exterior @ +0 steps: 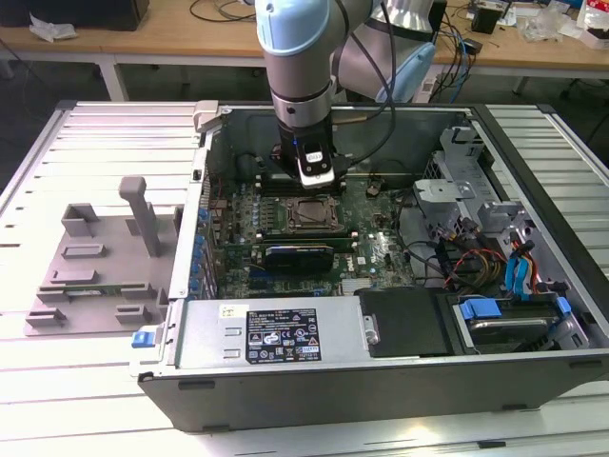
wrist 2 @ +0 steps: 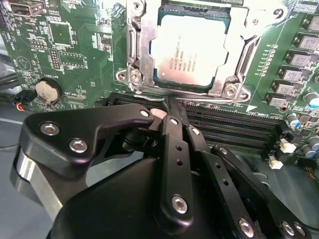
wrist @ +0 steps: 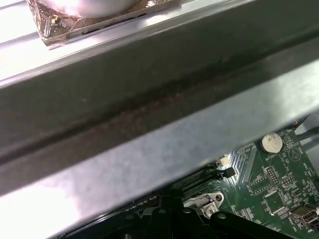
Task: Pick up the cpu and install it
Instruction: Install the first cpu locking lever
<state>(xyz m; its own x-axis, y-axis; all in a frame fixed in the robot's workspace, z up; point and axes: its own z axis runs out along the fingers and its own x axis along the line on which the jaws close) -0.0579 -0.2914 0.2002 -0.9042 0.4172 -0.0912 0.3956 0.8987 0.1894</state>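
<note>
1. One cpu [wrist 2: 192, 47] here: a flat square chip with a pale silvery top plate carrying fine dark print, a thin dark green edge showing round it.
2. It's sitting in the socket frame [wrist 2: 137, 59] on the green motherboard [wrist 2: 65, 45], metal brackets flanking it on both sides, in the second wrist view.
3. The gripper [wrist 2: 169, 107] hangs just short of that socket, its black fingers drawn together to a narrow tip with nothing between them.
4. One round silver coin battery [wrist 2: 47, 90] lies on the board beside the black memory slots [wrist 2: 234, 127].
5. In the exterior view, the arm [exterior: 300, 67] reaches down into one open computer case [exterior: 381, 371], with the gripper [exterior: 314, 171] over the black memory slots just behind the socket [exterior: 306, 215].
6. One grey fixture tray [exterior: 95, 267] rests on the table on the exterior view's left, apart from the case.
</note>
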